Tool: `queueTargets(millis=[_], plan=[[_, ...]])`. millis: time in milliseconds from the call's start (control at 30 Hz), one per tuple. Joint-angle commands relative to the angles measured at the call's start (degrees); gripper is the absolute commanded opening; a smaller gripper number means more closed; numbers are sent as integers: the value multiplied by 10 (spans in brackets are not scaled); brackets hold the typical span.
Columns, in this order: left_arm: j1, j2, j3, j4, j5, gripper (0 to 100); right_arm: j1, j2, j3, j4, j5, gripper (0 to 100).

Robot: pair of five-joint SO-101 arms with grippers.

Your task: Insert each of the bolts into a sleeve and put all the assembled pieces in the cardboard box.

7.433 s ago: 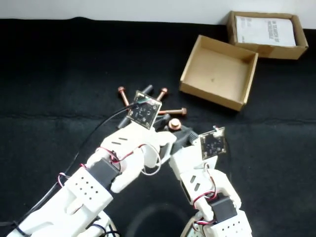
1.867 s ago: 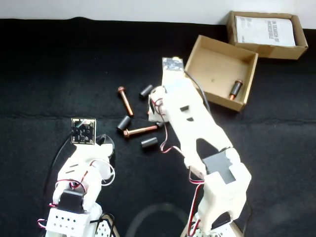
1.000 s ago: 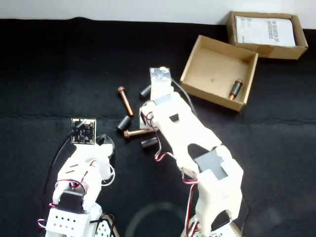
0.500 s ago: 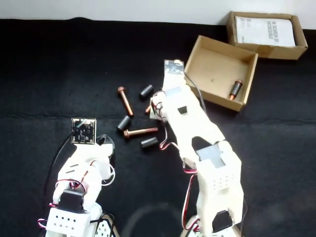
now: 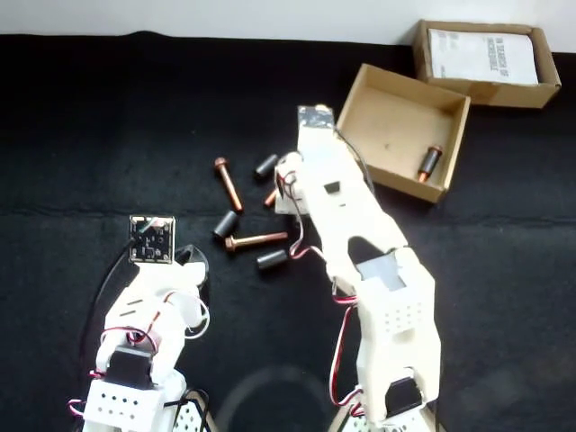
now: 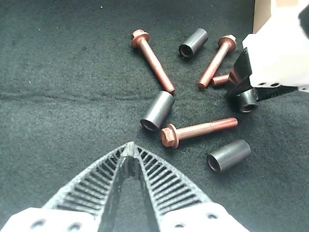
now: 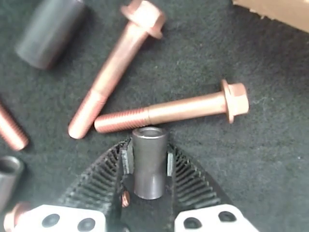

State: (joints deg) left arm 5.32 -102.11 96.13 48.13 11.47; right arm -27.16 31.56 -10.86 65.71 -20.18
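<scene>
1 assembled piece point(image 5: 429, 163) is boxed, 4 bolts point(image 5: 256, 239) are left; a sleeve point(image 7: 148, 169) is gripped by right end effector point(image 7: 148, 147), left end effector point(image 6: 129, 147) closed.

a black, felt-like cloth point(image 5: 90, 117) covers the counter, and up close its surface looks fuzzy and slightly mottled. a long shallow crease point(image 5: 72, 213) runs across the cloth from side to side, about midway back. along the far edge a pale strip of wall point(image 5: 225, 16) shows behind the cloth. in the far right corner sits a small carton point(image 5: 486, 94), open at the top and a little askew to the counter's edge. a white printed sheet point(image 5: 481, 54) lies flat inside it, covering most of its floor. near the front edge a faint grey curved mark point(image 5: 256, 378) shows on the cloth.
</scene>
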Motion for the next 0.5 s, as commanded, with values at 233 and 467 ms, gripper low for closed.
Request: queueTargets(millis=[233, 467], plan=[[-3, -10, 10, -1, -5, 17, 67, -147, -135, 147, 25, 6], [-7, -9, 10, -2, -5, 17, 127, -229, -158, 269, 25, 6]])
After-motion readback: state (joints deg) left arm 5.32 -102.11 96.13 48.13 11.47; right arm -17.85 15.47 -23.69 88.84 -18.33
